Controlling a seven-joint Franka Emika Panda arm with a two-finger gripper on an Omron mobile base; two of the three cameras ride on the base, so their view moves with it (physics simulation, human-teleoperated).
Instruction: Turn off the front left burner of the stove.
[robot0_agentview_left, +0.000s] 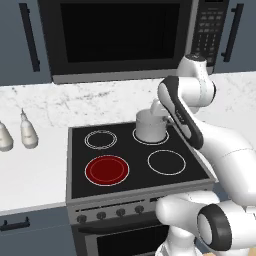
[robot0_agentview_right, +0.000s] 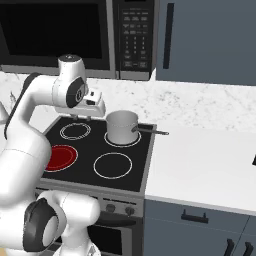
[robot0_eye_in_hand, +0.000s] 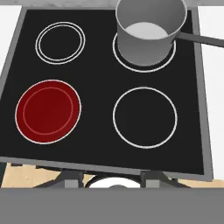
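Note:
The front left burner (robot0_agentview_left: 106, 170) (robot0_agentview_right: 60, 157) (robot0_eye_in_hand: 48, 110) glows as a red disc, the widest circle on the stove (robot0_agentview_left: 75, 150) (robot0_agentview_right: 137, 165) (robot0_eye_in_hand: 98, 65). A row of small dark knobs (robot0_agentview_left: 110, 214) (robot0_agentview_right: 120, 209) runs along the grey steel front, above the oven door. My gripper (robot0_agentview_right: 82, 118) (robot0_eye_in_hand: 111, 178) hangs high over the middle of the cooktop and points down at it. Its two dark fingertips (robot0_eye_in_hand: 70, 177) stand wide apart with nothing between them, so it is open. It touches neither the knobs nor the burner.
A steel pot (robot0_agentview_left: 151, 125) (robot0_agentview_right: 122, 126) (robot0_eye_in_hand: 151, 28) sits on the back right circle, its dark handle (robot0_agentview_right: 152, 131) pointing right. The black microwave (robot0_agentview_left: 120, 35) hangs above. Two pale bottles (robot0_agentview_left: 28, 131) stand on the left counter. White counter (robot0_agentview_right: 200, 165) lies to the right.

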